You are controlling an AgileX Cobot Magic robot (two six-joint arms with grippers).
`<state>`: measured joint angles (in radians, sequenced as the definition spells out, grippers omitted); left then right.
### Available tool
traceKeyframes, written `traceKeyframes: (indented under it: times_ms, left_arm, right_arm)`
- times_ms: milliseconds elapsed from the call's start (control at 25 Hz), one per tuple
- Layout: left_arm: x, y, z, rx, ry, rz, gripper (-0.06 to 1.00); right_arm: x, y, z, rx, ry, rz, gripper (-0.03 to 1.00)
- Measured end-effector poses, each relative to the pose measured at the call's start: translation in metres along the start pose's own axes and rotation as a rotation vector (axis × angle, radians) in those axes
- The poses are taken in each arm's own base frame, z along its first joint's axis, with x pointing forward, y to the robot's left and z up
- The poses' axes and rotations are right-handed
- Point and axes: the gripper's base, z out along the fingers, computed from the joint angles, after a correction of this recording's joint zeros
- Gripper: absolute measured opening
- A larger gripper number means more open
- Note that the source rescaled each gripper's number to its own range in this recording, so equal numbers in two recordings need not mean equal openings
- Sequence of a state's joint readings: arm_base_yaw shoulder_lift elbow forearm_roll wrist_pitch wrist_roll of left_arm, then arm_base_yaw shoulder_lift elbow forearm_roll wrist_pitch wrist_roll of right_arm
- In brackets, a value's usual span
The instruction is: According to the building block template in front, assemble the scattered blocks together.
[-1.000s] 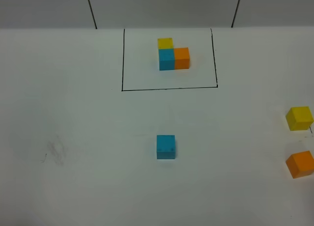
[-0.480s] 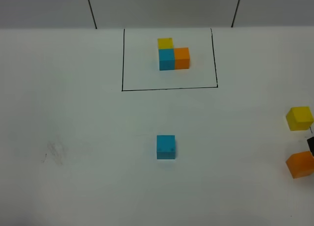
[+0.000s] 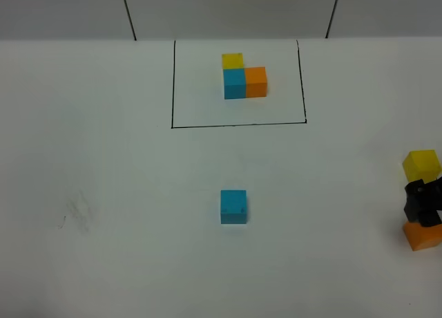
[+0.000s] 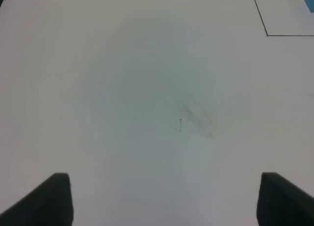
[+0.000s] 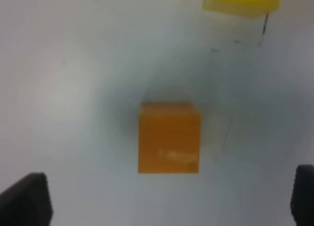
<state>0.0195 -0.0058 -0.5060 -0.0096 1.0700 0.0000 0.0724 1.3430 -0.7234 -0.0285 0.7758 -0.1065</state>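
Well right of the building block template (image 3: 244, 76), the right gripper (image 5: 164, 196) hangs spread wide astride the orange cube (image 5: 169, 137), not touching it; the left gripper (image 4: 164, 199) is spread too.

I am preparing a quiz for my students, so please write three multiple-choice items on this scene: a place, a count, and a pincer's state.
1. In the high view, where is the loose small sky-blue cube?
A. inside the thin black drawn rectangle
B. below that rectangle, near the white table's middle
C. at the table's left edge

2. How many loose cubes lie outside the rectangle?
A. two
B. four
C. three

3. How is the right pincer?
A. open over the small orange cube
B. shut on that cube
C. shut on nothing

Key: 1 B, it sits alone under the rectangle. 2 C, sky-blue, orange and the small yellow cube. 3 A, the wrist view shows its fingers far apart.
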Motion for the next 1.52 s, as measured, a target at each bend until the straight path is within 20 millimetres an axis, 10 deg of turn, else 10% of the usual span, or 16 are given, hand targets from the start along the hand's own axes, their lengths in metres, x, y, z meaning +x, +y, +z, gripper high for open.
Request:
traceKeyframes:
  times_ms: [600, 840, 1000, 1280, 1520]
  left_arm:
    - [0.0, 0.0, 0.0, 0.0, 0.0, 0.0, 0.79]
    - [0.0, 0.0, 0.0, 0.0, 0.0, 0.0, 0.79]
    - [0.0, 0.0, 0.0, 0.0, 0.0, 0.0, 0.79]
    - [0.0, 0.0, 0.0, 0.0, 0.0, 0.0, 0.79]
    - [0.0, 0.0, 0.0, 0.0, 0.0, 0.0, 0.79]
  right_arm:
    - [0.007, 0.002, 0.073, -0.011, 0.073, -0.007, 0.96]
    - [0.008, 0.003, 0.085, -0.016, 0.106, -0.008, 0.79]
    - [0.006, 0.002, 0.087, -0.009, 0.094, -0.02, 0.44]
    - [-0.002, 0.014, 0.075, -0.012, 0.041, -0.099, 0.46]
    - [-0.037, 0.059, 0.043, -0.068, -0.02, -0.528, 0.46]
